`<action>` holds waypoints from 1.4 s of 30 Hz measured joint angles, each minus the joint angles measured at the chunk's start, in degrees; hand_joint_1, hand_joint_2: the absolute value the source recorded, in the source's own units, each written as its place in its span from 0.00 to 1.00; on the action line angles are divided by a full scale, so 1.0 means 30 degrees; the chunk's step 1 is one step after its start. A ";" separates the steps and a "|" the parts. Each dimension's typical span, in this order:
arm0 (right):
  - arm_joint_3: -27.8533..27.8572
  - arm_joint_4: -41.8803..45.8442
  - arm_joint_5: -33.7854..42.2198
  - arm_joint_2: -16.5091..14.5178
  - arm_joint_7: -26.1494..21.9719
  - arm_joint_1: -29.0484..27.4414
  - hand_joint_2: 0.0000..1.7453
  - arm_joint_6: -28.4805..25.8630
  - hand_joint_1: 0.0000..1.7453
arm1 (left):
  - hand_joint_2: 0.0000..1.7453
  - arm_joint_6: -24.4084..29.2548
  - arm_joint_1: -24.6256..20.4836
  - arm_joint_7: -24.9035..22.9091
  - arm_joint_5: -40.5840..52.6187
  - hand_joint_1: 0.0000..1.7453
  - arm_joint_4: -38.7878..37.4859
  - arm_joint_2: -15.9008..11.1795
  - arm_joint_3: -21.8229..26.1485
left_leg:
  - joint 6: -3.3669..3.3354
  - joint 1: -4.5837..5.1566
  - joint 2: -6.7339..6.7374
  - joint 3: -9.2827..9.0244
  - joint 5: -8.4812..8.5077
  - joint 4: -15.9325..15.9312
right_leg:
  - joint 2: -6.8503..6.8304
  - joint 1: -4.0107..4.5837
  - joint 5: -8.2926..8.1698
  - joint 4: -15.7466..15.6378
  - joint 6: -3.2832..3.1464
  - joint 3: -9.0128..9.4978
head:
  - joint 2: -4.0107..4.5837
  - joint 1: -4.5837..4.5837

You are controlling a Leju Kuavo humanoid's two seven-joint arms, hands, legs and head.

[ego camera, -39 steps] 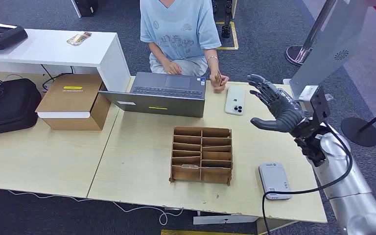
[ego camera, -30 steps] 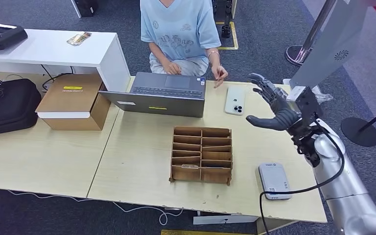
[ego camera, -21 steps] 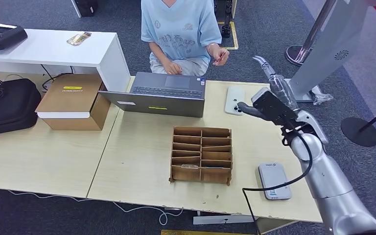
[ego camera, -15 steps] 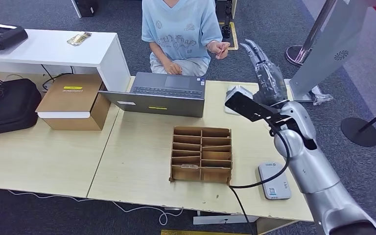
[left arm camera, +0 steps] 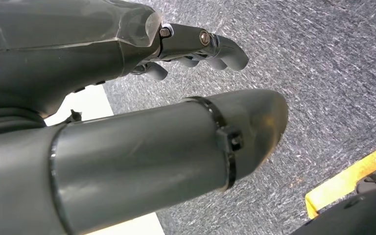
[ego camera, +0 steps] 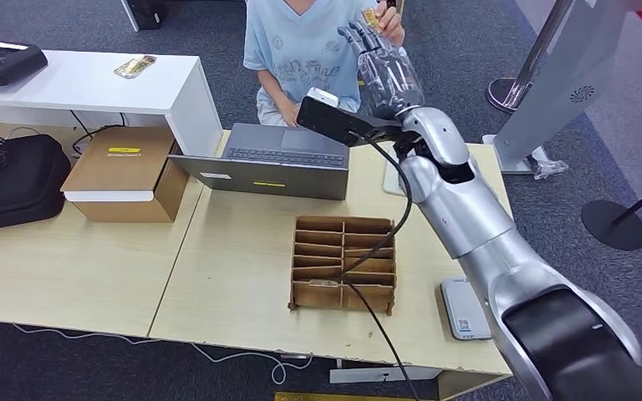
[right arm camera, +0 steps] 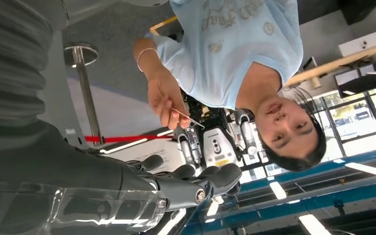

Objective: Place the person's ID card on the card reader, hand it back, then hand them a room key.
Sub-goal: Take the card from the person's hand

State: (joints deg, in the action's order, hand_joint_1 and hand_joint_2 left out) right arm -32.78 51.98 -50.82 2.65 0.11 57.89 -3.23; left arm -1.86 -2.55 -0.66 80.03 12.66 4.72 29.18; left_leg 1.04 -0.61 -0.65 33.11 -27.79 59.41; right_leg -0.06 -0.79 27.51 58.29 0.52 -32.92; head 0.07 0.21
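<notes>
Head view: your right hand (ego camera: 382, 67) is raised high in front of the person (ego camera: 301, 50), fingers spread and holding nothing. The card (ego camera: 371, 17) sits pinched in the person's hand (ego camera: 389, 18), just above and beyond your fingertips; whether they touch I cannot tell. Far below the card, the reader (ego camera: 464, 307) lies on the table (ego camera: 75, 267), near its front edge.

Left wrist view: your left hand (left arm camera: 142, 98) hangs over grey carpet, fingers open with nothing in them.

Right wrist view: the card (right arm camera: 188, 117) shows edge-on as a thin sliver, held by one end in the person's hand (right arm camera: 164, 100), its free end pointing toward your fingers (right arm camera: 196, 178) but apart from them.

Judge the card light, stiff, thin and smooth, so it may slip. Take it by the free end, thumb against a finger on its flat faces.
</notes>
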 joint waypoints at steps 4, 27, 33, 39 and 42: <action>-0.0508 -0.2169 -0.0966 -0.0874 0.0266 0.1129 1.00 -0.0517 0.00 | 0.00 -0.0016 -0.0029 0.0016 0.0085 0.00 0.0000 0.0015 -0.0053 | 0.0005 -0.0002 -0.0001 0.0002 0.0003 0.0001 | -0.0001 0.0003 -0.0003 -0.0002 -0.0002 -0.0002 | 0.0000 -0.0007; -0.1548 -0.8082 -0.3614 -0.2805 0.1989 0.3497 1.00 -0.2388 0.48 | 0.00 -0.0078 -0.0273 -0.0120 0.0341 0.00 0.0000 0.0038 -0.0073 | 0.0001 -0.0003 0.0001 0.0000 0.0011 0.0003 | 0.0000 0.0004 -0.0013 -0.0003 -0.0005 -0.0009 | 0.0000 -0.0007; -0.1399 -0.8497 -0.3938 -0.2836 0.1893 0.3558 1.00 -0.2592 1.00 | 0.00 -0.0208 -0.0303 -0.0120 0.0443 0.00 0.0000 0.0038 -0.0073 | 0.0001 -0.0002 0.0001 -0.0001 0.0012 0.0005 | 0.0001 0.0004 -0.0016 -0.0004 -0.0004 -0.0009 | 0.0000 -0.0005; -0.0944 -0.8708 -0.4166 -0.2836 0.1707 0.3559 1.00 -0.2863 1.00 | 0.00 -0.0226 -0.0306 -0.0122 0.0537 0.00 0.0000 0.0038 -0.0073 | 0.0000 -0.0002 0.0001 0.0000 0.0012 0.0006 | 0.0001 0.0004 -0.0017 -0.0005 -0.0003 -0.0011 | 0.0000 -0.0005; -0.0623 -0.8759 -0.4200 -0.2836 0.1565 0.3559 1.00 -0.2958 1.00 | 0.00 -0.0222 -0.0307 -0.0120 0.0577 0.00 0.0000 0.0038 -0.0073 | 0.0000 -0.0002 0.0002 -0.0001 0.0012 0.0006 | 0.0002 0.0004 -0.0017 -0.0006 -0.0003 -0.0013 | 0.0000 -0.0005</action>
State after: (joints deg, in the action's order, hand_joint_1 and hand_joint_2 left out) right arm -34.65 25.70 -63.42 -5.86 4.81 68.57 -12.11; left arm -2.52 -3.47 -1.02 81.77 12.66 4.83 28.96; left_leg 1.04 -0.62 -0.64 33.11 -27.76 59.43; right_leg -0.06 -0.78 27.46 58.27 0.52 -32.96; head 0.07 0.20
